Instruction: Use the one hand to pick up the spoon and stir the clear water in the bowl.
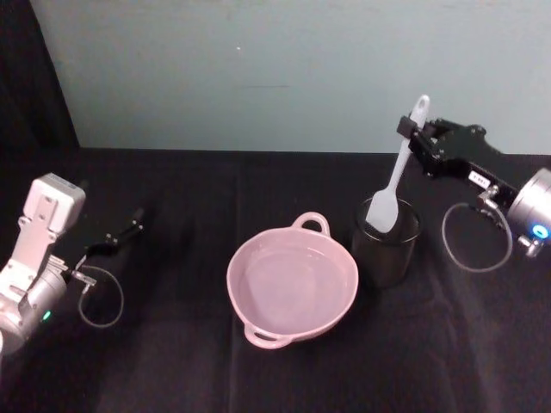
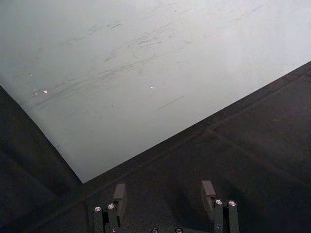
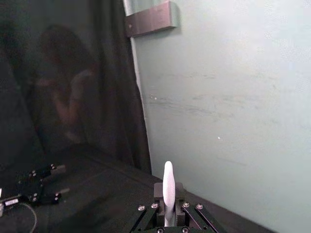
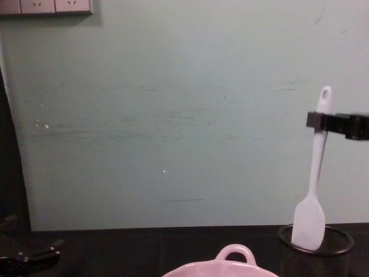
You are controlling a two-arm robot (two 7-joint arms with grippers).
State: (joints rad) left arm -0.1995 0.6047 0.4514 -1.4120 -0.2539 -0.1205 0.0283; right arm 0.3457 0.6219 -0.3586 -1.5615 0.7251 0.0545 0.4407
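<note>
Right gripper is clamped on the white spoon near the top of its handle. It holds the spoon upright, scoop end down at the mouth of the black mesh cup. The pink bowl sits just left of the cup. Left gripper is parked far left, fingers spread apart.

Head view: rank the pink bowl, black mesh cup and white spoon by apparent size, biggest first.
1. pink bowl, clearly largest.
2. black mesh cup, more area than the spoon.
3. white spoon, longer but slimmer; raised nearer the camera, so this pair is unsure.
</note>
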